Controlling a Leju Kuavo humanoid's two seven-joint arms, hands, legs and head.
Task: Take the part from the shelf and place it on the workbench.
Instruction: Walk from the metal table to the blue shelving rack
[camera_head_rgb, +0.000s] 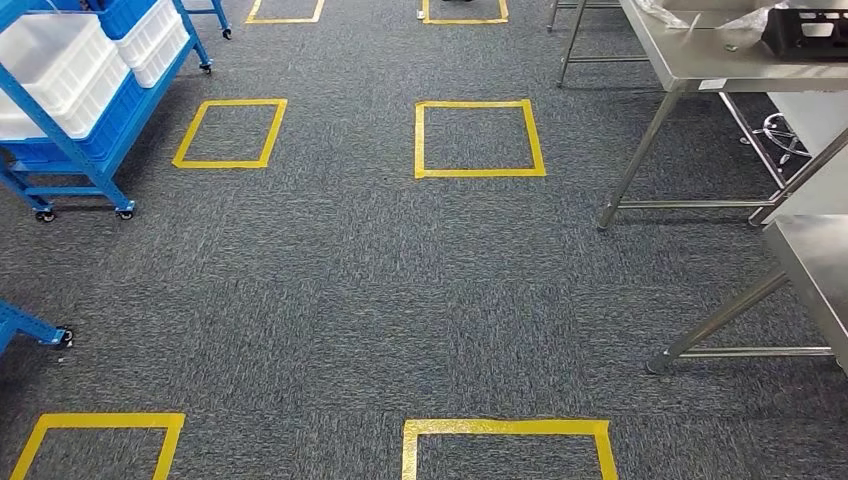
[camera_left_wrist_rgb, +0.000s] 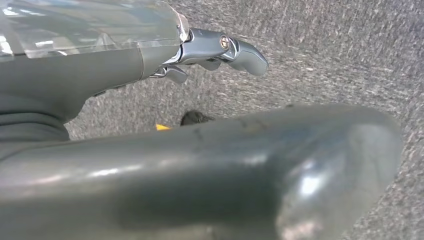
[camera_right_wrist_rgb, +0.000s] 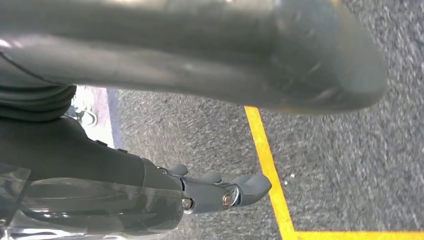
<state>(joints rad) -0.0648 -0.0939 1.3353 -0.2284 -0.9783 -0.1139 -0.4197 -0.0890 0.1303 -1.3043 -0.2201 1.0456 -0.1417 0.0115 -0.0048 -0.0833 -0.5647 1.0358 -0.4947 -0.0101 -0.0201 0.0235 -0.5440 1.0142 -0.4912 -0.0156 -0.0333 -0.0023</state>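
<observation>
Just grey carpet (camera_head_rgb: 330, 280) w/ yellow tape squares (camera_head_rgb: 480, 138); both hands (camera_left_wrist_rgb: 220, 50) (camera_right_wrist_rgb: 220, 192) spread, empty.

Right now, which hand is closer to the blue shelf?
Probably the left. The blue shelf with white bins stands on the robot's left. The left hand and right hand both hang empty over the carpet, so side decides it.

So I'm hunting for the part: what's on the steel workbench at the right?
On the near end of the steel workbench sit a black box-like item and crumpled clear plastic. The picture's edge cuts off the rest of the top, so anything farther along is unseen.
</observation>
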